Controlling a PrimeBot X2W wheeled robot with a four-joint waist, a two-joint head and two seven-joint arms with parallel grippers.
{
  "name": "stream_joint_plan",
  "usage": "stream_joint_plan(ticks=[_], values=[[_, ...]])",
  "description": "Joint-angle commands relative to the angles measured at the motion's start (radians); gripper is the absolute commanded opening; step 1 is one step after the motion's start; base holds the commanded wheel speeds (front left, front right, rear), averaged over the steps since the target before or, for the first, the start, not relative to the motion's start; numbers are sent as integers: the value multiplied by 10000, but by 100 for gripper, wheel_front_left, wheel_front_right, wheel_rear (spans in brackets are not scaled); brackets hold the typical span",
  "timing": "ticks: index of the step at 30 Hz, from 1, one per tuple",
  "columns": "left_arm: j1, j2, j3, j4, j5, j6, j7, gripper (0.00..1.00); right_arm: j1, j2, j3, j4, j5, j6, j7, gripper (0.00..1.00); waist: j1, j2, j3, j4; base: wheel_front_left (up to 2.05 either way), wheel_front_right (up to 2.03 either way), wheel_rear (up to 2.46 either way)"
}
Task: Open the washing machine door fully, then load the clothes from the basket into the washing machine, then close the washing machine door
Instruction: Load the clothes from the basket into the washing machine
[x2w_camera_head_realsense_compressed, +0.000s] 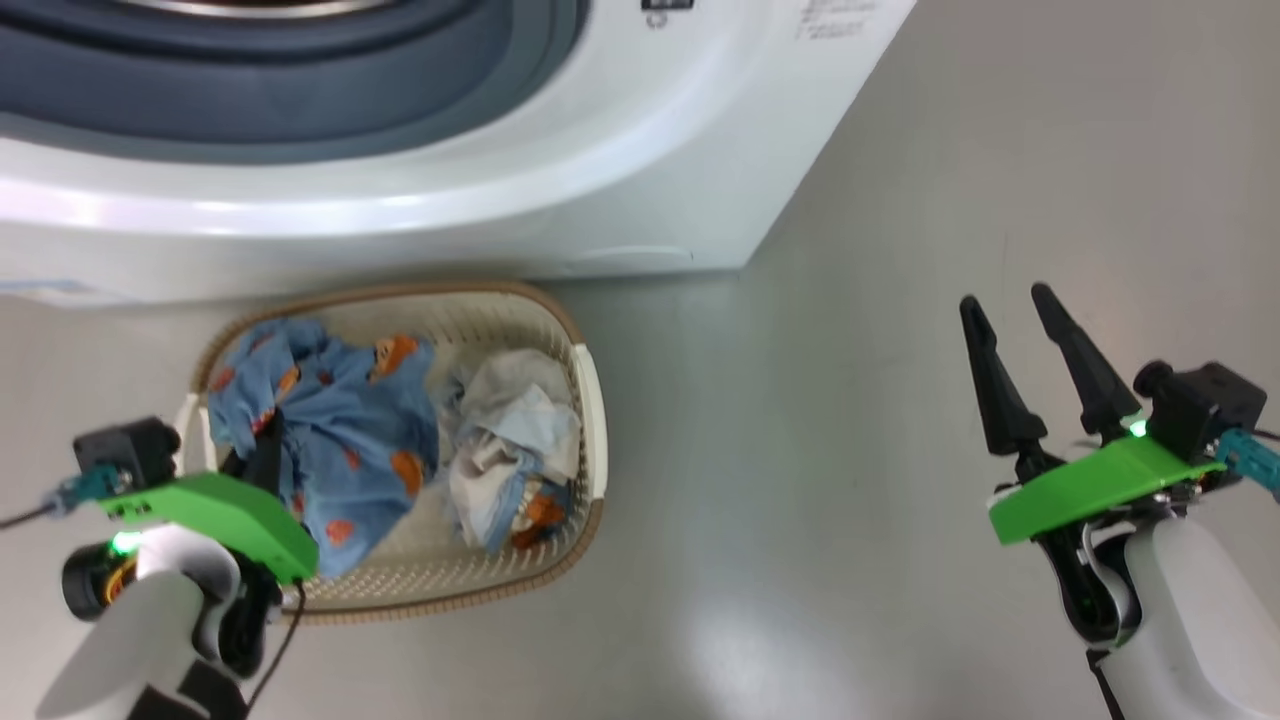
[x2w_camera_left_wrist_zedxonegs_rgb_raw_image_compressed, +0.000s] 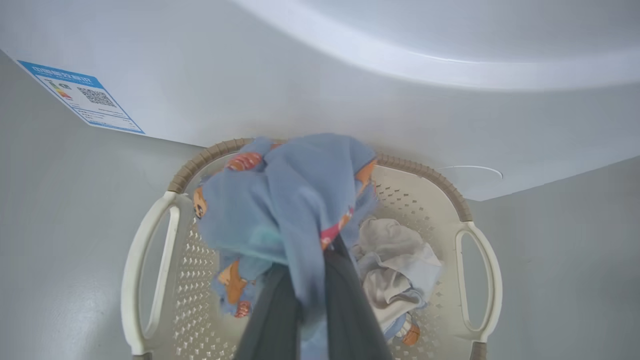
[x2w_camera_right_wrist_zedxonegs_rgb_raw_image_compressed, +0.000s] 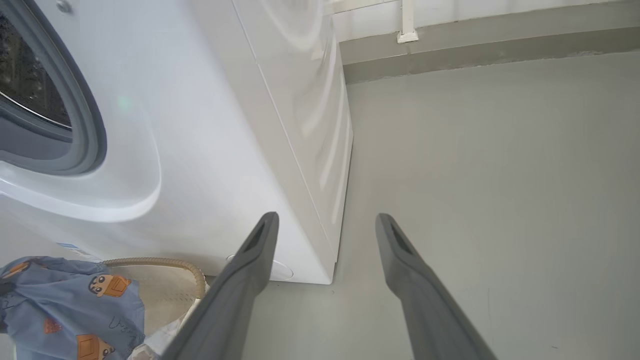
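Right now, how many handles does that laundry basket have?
2. In the left wrist view, one white handle curves along the left side of the basket, and the other along its right side. Both are in plain sight, and none seems hidden.

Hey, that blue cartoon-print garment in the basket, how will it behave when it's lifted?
Probably floppy: the blue garment drapes and folds over the left gripper, jaws shut on it. Likely light, being thin cloth. It may trail and catch the basket rim or drag the white cloth beside it.
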Motion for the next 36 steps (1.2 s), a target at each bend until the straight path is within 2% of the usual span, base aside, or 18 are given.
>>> stream_joint_plan(ticks=[1,12,16,36], values=[[285,340,493,-244,271,-25,-134,0,381,-69,186,-150,120,27,-49,100,0,0,-912,140,0,0,0],[2359,-118,2807,-2321,2778,-25,-135,0,1169,-180,72,40,216,27,-49,100,0,0,-2459,226,0,0,0],[2958,-242,3400,-3059,3388,-25,-135,0,1385,-204,18,68,241,27,-49,100,0,0,-2841,232,0,0,0],[5533,-756,5228,-6352,5173,-25,-135,0,2549,-378,-348,70,304,27,-49,100,0,0,-4264,346,0,0,0]])
